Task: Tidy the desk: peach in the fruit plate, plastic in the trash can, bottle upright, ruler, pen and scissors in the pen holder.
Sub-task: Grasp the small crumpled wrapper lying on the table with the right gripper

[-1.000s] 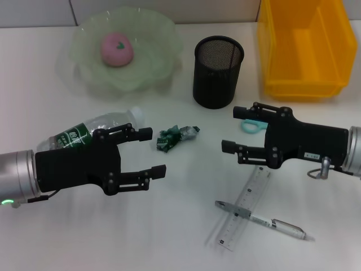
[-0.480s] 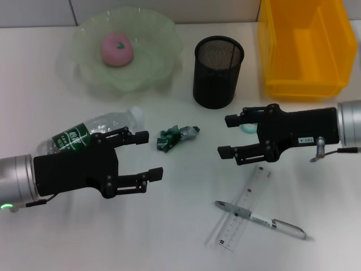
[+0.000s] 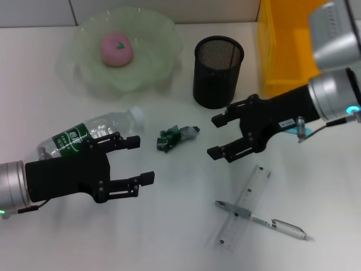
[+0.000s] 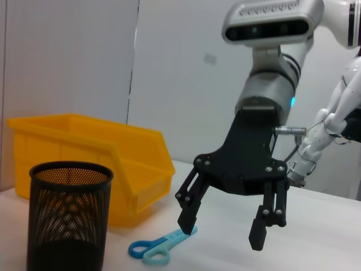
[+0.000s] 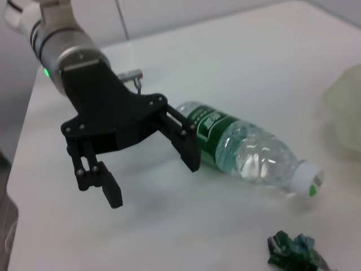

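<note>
Green plastic [image 3: 176, 137] lies btwn spread left gripper [image 3: 139, 160] & right gripper [image 3: 216, 136].

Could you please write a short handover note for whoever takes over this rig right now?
Left gripper: open, empty, beside the lying water bottle.
Right gripper: open, empty, above the table right of the crumpled green plastic.
Done: peach in the fruit plate.
Left: plastic into the yellow bin; bottle upright; ruler, pen and blue scissors into the empty-looking mesh pen holder.
</note>
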{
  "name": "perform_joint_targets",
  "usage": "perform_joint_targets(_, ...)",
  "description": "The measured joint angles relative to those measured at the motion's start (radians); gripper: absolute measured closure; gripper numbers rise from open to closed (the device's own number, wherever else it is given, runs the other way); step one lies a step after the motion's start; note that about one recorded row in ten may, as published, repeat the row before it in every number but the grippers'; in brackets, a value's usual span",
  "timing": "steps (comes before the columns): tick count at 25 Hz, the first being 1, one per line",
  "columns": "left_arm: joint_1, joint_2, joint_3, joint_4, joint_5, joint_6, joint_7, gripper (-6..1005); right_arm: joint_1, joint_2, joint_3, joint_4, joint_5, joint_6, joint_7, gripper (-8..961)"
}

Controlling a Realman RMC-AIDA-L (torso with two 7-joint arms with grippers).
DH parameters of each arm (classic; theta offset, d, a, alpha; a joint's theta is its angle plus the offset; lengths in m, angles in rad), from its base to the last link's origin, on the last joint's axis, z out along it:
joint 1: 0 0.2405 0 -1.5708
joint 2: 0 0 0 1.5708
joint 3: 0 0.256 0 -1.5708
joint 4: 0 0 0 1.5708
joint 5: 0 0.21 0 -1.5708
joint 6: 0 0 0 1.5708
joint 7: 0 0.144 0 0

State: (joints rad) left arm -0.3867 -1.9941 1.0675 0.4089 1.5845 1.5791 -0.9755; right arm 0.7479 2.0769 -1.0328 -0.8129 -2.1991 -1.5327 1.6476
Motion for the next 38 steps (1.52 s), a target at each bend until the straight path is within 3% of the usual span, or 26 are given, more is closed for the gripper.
perform_joint_targets(4,0.019,0.005,0.000,0.005,0.000,-0.003,0.000,188,0.072,0.003,-0.070,0.003,-0.033,0.039,0.068,169)
perform_joint_targets(12,0.039,0.016,-0.005,0.004,0.000,-0.007,0.000,188,0.118,0.007,-0.212,0.016,-0.034,0.159,0.124,169)
perform_joint_targets(18,0.064,0.044,-0.026,0.007,-0.001,-0.015,-0.007,188,0.160,0.012,-0.350,0.084,0.005,0.300,0.147,169)
perform_joint_targets(25,0.067,0.051,-0.026,0.007,-0.002,-0.011,-0.006,189,0.162,0.014,-0.401,0.092,0.034,0.349,0.148,169)
perform_joint_targets(29,0.068,0.054,-0.026,0.010,-0.002,-0.006,-0.009,189,0.171,0.016,-0.496,0.120,0.086,0.429,0.149,169)
perform_joint_targets(38,0.072,0.054,-0.026,0.014,-0.002,-0.002,-0.011,189,0.175,0.016,-0.548,0.136,0.113,0.477,0.155,170)
